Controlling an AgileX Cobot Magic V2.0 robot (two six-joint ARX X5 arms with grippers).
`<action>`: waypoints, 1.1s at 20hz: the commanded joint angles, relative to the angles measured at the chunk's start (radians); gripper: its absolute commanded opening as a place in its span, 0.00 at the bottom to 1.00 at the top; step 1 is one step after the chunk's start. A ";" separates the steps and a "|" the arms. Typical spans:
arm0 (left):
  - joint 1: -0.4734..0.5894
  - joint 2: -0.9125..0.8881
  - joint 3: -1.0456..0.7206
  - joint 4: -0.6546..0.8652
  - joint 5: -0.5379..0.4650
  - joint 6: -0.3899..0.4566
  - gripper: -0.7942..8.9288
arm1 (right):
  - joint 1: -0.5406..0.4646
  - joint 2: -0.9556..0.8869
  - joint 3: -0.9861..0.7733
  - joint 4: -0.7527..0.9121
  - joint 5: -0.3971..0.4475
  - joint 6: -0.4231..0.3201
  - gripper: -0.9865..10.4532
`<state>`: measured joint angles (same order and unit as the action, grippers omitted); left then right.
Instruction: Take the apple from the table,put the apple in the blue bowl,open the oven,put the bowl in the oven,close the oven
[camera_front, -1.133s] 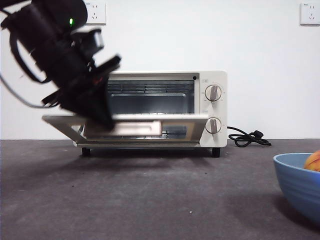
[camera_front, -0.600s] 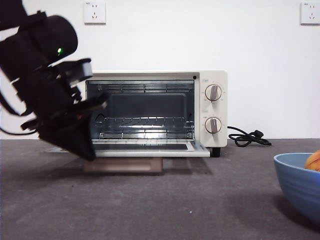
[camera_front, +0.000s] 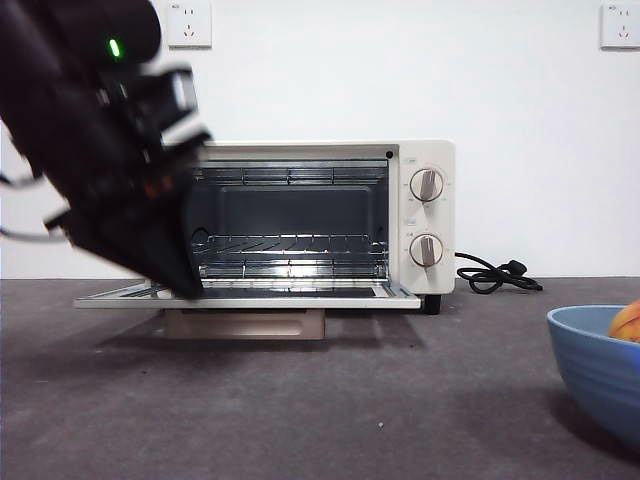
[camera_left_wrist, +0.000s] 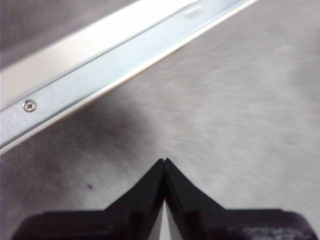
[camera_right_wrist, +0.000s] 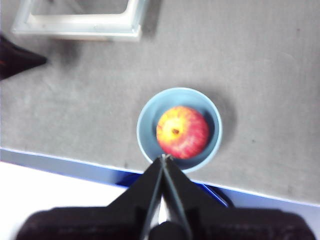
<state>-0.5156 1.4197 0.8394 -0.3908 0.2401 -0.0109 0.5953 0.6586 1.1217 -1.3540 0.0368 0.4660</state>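
Three of the five steps look finished, judging by how things lie: the apple (camera_right_wrist: 182, 131) sits inside the blue bowl (camera_right_wrist: 148, 111), and the oven (camera_front: 300, 222) stands with its door (camera_front: 250, 296) dropped flat and level over the table (camera_front: 300, 410), the wire rack and dark cavity open to view. In the front view the bowl is at about four o'clock from the oven, well apart from it at the frame's right edge, with only a sliver of apple showing above its rim. The left gripper (camera_left_wrist: 164, 162) is the big dark arm at the oven's nine o'clock in the front view; its wrist camera shows both jaws pressed together on nothing, tips over bare table just beside the door's metal edge. The right gripper (camera_right_wrist: 164, 158) hangs above the bowl's near rim, jaws likewise together and empty, with the open door's corner visible beyond. What remains, as I judge it, is lifting the bowl with its apple, setting it on the rack inside, and swinging the door up shut. The bowl has not yet been gripped.
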 joint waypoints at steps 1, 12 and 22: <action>-0.014 -0.110 -0.007 -0.076 0.003 0.014 0.08 | 0.000 0.018 -0.020 -0.016 -0.029 0.043 0.08; -0.011 -0.619 -0.007 -0.325 -0.006 0.015 0.08 | -0.058 0.033 -0.394 0.168 -0.018 0.233 0.10; -0.011 -0.674 -0.007 -0.433 -0.005 0.019 0.08 | -0.208 0.161 -0.402 0.199 0.008 0.132 0.39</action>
<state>-0.5266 0.7479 0.8394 -0.8265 0.2356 -0.0071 0.3878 0.8246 0.7303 -1.1568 0.0418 0.6224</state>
